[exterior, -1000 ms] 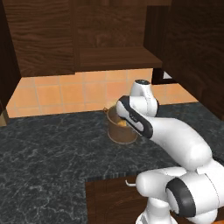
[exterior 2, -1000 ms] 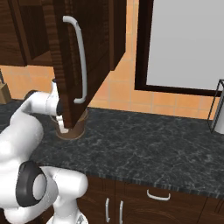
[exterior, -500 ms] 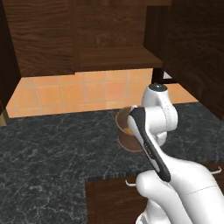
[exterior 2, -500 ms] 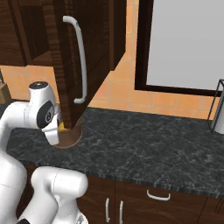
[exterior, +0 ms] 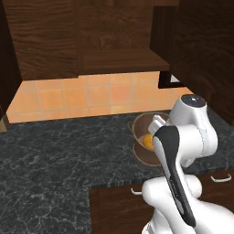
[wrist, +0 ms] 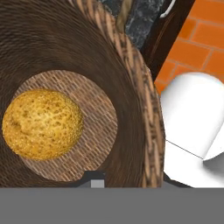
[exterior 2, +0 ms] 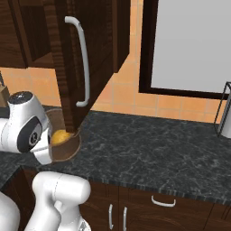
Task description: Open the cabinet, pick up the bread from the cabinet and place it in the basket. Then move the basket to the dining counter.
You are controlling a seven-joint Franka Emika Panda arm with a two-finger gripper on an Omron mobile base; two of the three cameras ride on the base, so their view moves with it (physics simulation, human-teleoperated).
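- The round brown woven basket (wrist: 131, 78) holds the small golden-yellow bun (wrist: 42, 124), which lies on its flat woven floor, left of centre in the hand view; in the left base view the basket (exterior: 147, 137) sits over the black speckled granite counter (exterior: 59, 155) with the bun (exterior: 147, 140) inside
- The bun (exterior 2: 60, 136) is round with a pitted, darker-speckled crust
- The dark brown wood-grain cabinet (exterior 2: 72, 58) stands open, its door with the long silver bar handle (exterior 2: 82, 63) swung out just beside the basket (exterior 2: 67, 146)
- The gripper's tips are barely visible low in the hand view; whether they pinch the basket wall I cannot tell
- Since a second ago the arm has swung right and nearer; the basket sits lower right in the left base view
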